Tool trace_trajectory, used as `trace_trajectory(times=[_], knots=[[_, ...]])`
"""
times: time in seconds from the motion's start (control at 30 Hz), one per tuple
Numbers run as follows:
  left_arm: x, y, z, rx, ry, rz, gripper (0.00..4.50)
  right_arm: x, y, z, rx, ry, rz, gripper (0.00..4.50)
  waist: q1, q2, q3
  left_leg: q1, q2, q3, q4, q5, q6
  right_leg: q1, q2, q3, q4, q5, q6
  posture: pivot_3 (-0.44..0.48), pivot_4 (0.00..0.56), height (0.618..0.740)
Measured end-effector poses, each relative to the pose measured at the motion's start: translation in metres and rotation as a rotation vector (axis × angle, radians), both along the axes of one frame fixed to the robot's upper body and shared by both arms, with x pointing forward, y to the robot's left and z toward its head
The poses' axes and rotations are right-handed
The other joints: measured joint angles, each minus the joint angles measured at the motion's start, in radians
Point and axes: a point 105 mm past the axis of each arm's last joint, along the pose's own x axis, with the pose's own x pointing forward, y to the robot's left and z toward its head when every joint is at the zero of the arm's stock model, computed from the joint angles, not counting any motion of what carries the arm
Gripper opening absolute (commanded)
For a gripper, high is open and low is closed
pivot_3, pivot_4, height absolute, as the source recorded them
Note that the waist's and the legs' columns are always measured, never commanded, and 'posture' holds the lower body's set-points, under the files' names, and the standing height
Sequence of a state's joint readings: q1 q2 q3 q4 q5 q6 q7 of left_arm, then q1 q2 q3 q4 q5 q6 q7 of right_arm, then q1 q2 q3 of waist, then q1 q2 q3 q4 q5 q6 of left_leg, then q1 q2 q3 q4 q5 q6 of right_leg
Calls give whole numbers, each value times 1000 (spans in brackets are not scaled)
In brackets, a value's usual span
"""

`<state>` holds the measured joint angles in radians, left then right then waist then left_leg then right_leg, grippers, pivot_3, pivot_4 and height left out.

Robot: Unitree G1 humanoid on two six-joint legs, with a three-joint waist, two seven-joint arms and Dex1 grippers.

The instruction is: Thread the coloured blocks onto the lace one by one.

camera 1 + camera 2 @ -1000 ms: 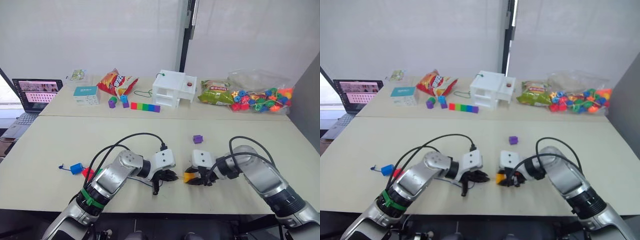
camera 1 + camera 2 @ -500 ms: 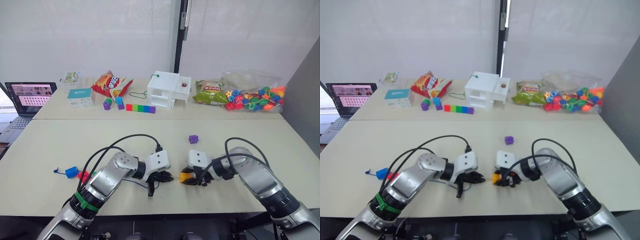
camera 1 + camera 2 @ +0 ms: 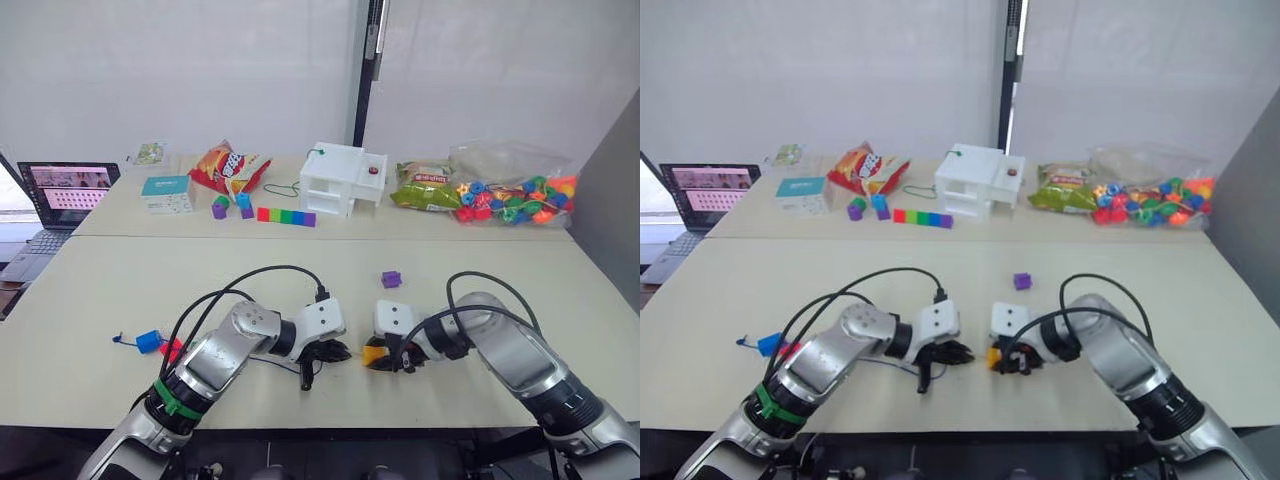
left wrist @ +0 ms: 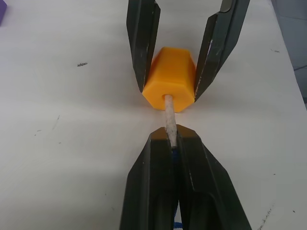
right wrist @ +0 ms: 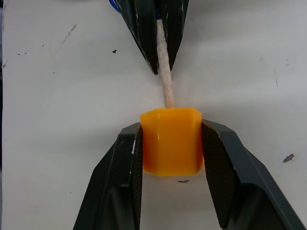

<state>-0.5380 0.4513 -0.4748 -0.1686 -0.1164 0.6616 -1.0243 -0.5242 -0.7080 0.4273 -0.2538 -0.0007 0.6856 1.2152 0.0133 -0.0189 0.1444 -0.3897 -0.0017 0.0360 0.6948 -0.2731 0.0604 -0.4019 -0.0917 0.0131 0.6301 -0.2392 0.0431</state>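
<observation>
We saw the left tool [image 4: 171, 143] pinched together on the pale tip of the lace [image 4: 169, 120], its point entering the hole of the yellow-orange block [image 4: 171, 79]. The right tool [image 5: 171, 143] was clamped on that block's sides, low over the surface [image 3: 500, 270]. The purple block [image 3: 392, 279] lay at about one o'clock from them; the blue block [image 3: 150, 340] and red block [image 3: 172, 349] sat at nine o'clock, close together.

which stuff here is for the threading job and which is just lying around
Job: orange block, lace, purple block, blue block, red block.
Lying about: laptop, snack bags, white box, bead bag, colour bar.
</observation>
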Motion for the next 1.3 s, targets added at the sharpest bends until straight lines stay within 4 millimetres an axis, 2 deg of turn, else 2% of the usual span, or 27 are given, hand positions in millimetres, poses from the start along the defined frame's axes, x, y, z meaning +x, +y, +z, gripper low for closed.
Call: trace_trajectory(times=[0.4, 0.7, 1.3], knots=[[1, 1, -6, 25, 8, -8, 0, 2, 6, -1, -42, -12, -1, 1267, -3, -7, -6, 2, 1, 0, 0, 0, 0, 0, 0, 0, 0, 0, 0, 0, 150, 740], [5, 10, -13, 57, -63, -32, 0, 0, 13, -1, -26, -40, 11, 1267, -19, -7, -6, 1, 2, 0, -2, 0, 0, -2, -1, 0, 1, 0, -2, 0, 150, 740], [5, -10, -13, 15, -31, -27, 0, -1, 10, -1, -28, -42, 59, 1267, -21, -7, -6, 2, 1, 0, -5, 0, 0, -1, -1, 0, -1, 0, -2, 0, 150, 740]])
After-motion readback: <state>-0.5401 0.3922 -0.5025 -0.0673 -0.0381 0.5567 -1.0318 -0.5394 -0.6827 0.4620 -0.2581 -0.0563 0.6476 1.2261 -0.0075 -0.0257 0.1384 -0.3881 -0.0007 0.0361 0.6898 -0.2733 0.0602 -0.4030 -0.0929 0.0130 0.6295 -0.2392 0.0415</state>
